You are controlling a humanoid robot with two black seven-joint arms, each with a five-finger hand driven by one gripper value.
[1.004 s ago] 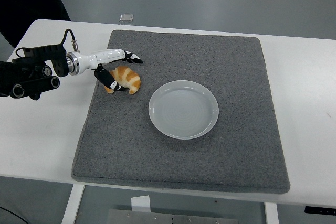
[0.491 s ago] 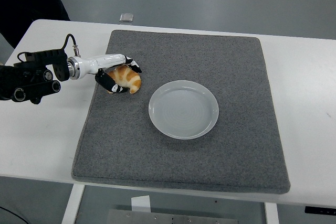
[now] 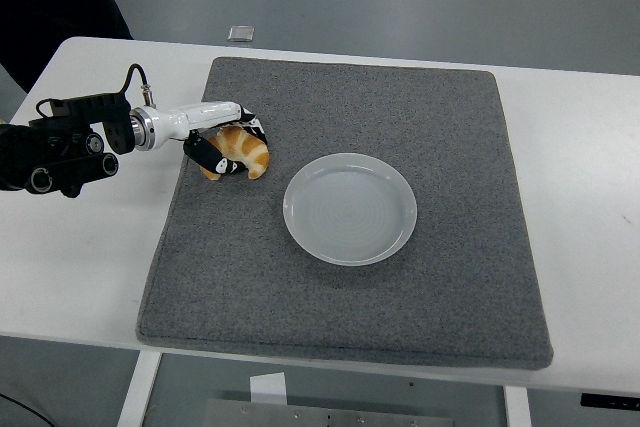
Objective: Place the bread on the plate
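Left hand (image 3: 226, 145) curled around the bread (image 3: 242, 151), fingers over its top and far side, thumb under its near side, so gripping from both flanks rather than pressing down from above. Probably wrapped that way to cradle a soft, curved croissant without crushing it. Bread at the left part of the grey mat (image 3: 350, 277), just in from the mat's left edge; whether lifted clear or resting on the felt cannot be told. Arm entering from the left edge, low over the white table (image 3: 80, 267), wrist roughly level, which suits a sideways carry. Plate (image 3: 349, 209) empty, near the mat's middle, to the right of the bread and a little nearer the table's front edge, apart from it with bare mat between. Task judged at the grasp stage: bread secured, transfer to the plate not yet done. Next likely a lift, a short sweep right, then release over the plate's centre. Right hand out of sight.
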